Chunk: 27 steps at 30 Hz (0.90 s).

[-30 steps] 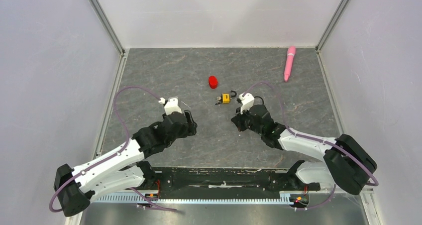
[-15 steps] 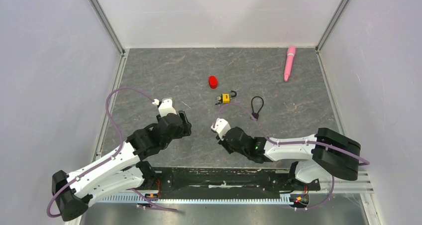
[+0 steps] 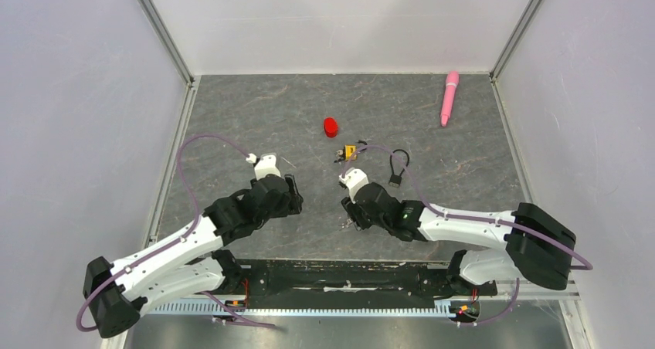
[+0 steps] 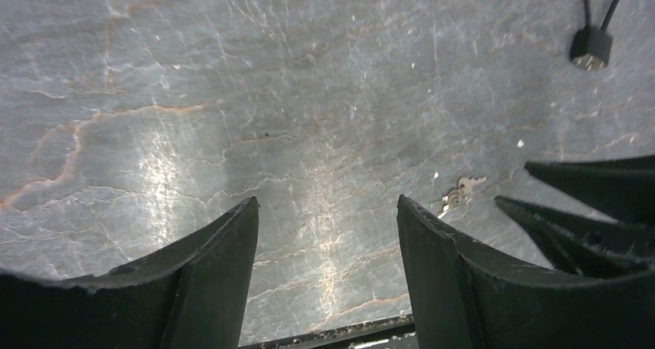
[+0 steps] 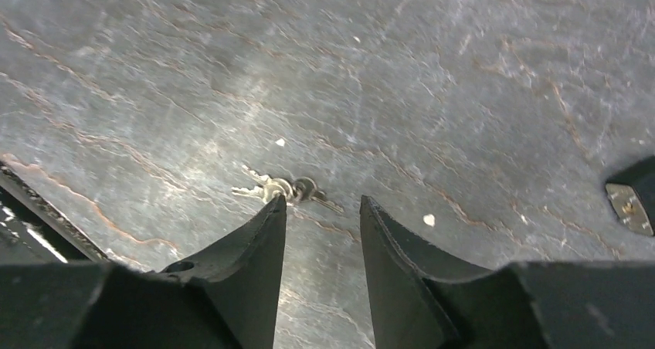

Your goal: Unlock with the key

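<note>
The key (image 5: 282, 188), a tiny silvery bunch, lies flat on the grey floor at the tip of one of my right fingers (image 5: 272, 218). My right gripper (image 5: 320, 202) is open with a narrow gap and holds nothing. In the top view the key (image 3: 347, 225) lies just by the right gripper (image 3: 354, 216). The small yellow padlock (image 3: 350, 151) sits further back with its shackle up. My left gripper (image 4: 328, 202) is open wide and empty. The key (image 4: 459, 193) lies to the right of its right finger. In the top view the left gripper (image 3: 291, 194) is left of the key.
A black cord loop with a block end (image 3: 397, 168) lies right of the padlock and also shows in the left wrist view (image 4: 591, 48). A red cap (image 3: 330, 127) and a pink pen (image 3: 449, 98) lie further back. The table's black near edge (image 4: 332, 335) is close.
My right arm has swung from beside the padlock back toward the near edge and now sits over the key, uncovering the cord. My left arm has shifted only slightly.
</note>
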### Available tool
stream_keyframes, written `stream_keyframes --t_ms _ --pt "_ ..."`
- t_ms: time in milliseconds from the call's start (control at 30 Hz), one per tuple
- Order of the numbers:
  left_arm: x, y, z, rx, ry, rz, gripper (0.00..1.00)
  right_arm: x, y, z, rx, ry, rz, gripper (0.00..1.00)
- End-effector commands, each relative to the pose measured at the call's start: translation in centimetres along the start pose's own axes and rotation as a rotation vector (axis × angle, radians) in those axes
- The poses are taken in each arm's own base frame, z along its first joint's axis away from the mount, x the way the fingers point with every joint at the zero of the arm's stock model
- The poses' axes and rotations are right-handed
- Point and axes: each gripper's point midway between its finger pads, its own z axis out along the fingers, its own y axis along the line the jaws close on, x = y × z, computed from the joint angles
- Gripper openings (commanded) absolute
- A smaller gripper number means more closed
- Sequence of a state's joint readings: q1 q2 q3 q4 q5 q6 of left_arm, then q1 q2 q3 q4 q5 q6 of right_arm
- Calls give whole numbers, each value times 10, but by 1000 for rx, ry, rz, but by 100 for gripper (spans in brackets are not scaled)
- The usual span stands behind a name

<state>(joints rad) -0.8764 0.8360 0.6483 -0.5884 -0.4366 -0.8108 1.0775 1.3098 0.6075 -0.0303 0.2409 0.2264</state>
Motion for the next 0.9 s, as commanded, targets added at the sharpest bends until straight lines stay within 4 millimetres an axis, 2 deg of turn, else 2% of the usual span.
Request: stream_keyframes --t_ms 0,133,300,467,667,867 --pt "3 -19 4 62 51 45 72 1 -1 -2 -25 45 34 44" --pt "6 -19 4 60 72 60 72 4 -7 1 -60 95 -51 44" --pt "6 -13 3 41 67 71 73 -1 -13 4 -132 148 -187 45" --pt "5 -6 2 19 60 82 73 -3 -4 13 -219 232 -312 46" --pt "-13 15 -9 -20 8 32 75 -3 8 20 -331 272 -427 47" --pt "-40 43 -27 -65 -94 -29 76 3 19 30 -408 336 -493 47"
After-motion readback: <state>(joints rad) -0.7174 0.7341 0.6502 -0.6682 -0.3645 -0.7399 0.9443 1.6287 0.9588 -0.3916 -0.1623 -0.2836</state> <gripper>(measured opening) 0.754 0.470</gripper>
